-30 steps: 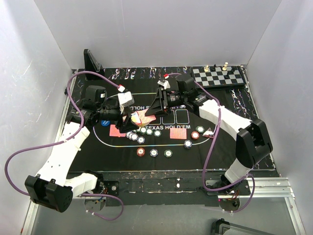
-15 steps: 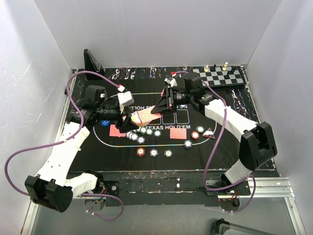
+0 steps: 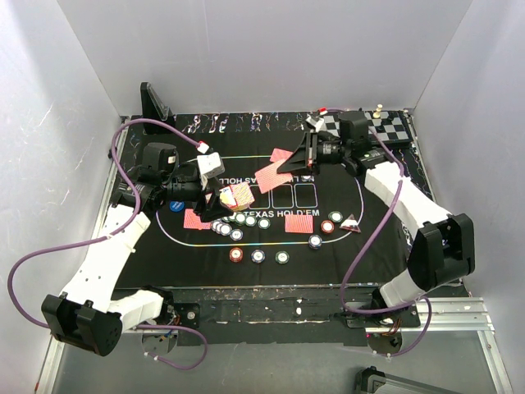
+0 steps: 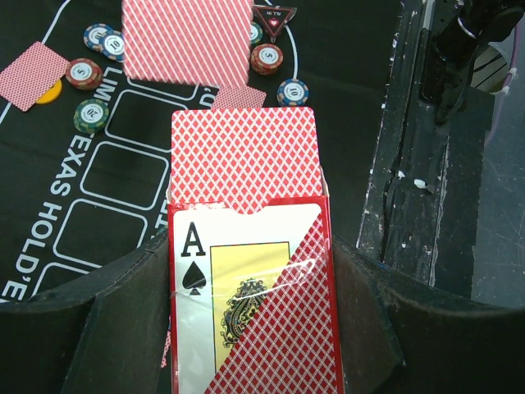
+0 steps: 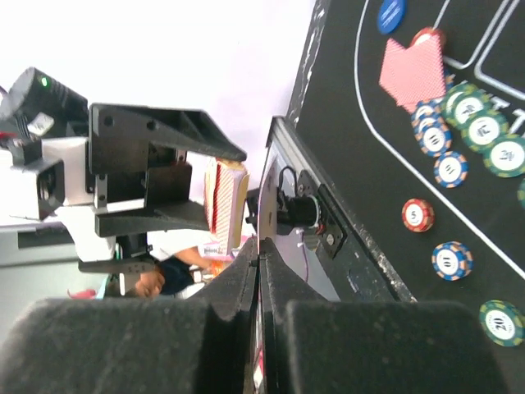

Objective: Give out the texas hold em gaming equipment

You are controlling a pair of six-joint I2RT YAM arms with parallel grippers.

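Red lattice-backed card [image 4: 187,41] in right tool [image 5: 261,271], glossy box [image 4: 254,328] in left tool [image 4: 248,254].

The right hand [image 5: 259,267] pinches a card [image 5: 262,328] edge-on, poker chips [image 5: 459,123] scattered to its right.

Right arm, after the draw: my right fingers [image 5: 123,349] have closed on one playing card [image 4: 184,41], pulled from the deck [image 4: 246,164] toward the chessboard [image 3: 387,127].

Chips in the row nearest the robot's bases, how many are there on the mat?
3, in a line on the black mat: red chip at left, blue chip in the middle, green chip at right. None there looks hidden.
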